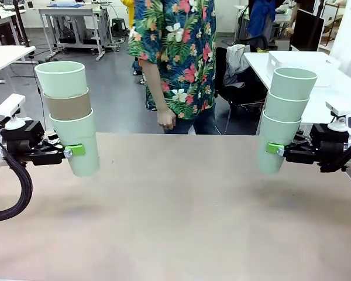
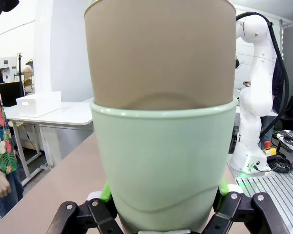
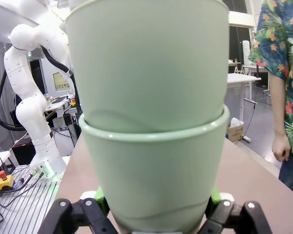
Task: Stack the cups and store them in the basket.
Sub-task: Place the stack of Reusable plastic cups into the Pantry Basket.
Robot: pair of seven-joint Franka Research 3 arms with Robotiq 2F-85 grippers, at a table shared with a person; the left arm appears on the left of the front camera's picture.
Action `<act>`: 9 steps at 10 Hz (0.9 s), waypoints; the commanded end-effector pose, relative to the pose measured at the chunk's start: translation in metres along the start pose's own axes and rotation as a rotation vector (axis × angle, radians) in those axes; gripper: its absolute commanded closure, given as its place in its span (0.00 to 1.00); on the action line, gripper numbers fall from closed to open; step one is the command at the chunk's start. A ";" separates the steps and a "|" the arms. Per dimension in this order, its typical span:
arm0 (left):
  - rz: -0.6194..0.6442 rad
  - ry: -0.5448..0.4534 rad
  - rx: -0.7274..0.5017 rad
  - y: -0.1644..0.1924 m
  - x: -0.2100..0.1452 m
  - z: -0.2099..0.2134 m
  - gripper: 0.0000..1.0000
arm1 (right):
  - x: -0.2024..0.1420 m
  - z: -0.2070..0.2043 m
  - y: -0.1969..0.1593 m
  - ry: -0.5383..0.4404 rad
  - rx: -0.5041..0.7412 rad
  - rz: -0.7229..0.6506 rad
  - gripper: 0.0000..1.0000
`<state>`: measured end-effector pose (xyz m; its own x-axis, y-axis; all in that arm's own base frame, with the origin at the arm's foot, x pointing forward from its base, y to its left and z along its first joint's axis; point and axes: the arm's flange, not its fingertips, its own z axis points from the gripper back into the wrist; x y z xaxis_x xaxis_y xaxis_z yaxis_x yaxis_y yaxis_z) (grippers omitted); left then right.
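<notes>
My left gripper is shut on the bottom mint cup of an upright stack of three, with a brown cup in the middle and a mint one on top. The stack hangs above the table's left side. In the left wrist view the brown cup sits in the mint cup between green pads. My right gripper is shut on the lowest cup of a stack of three mint cups, held above the right side. A white rectangular bin stands on a side table; I cannot tell whether it is the basket.
The brown table spreads between the two stacks. A person in a floral shirt stands at the far edge, one hand hanging down. The white side table is at the back right.
</notes>
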<state>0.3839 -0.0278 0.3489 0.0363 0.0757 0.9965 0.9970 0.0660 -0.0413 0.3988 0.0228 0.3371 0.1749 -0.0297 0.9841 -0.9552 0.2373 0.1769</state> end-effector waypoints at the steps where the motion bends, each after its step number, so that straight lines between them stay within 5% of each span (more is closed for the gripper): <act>1: -0.006 -0.014 -0.003 -0.001 0.004 0.000 0.14 | 0.004 0.000 0.001 -0.005 -0.001 0.012 0.14; 9: -0.006 -0.014 -0.003 -0.001 0.004 0.000 0.14 | 0.004 0.000 0.001 -0.005 -0.001 0.012 0.14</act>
<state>0.3839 -0.0278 0.3489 0.0363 0.0757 0.9965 0.9970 0.0660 -0.0413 0.3988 0.0228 0.3371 0.1749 -0.0297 0.9841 -0.9552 0.2373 0.1769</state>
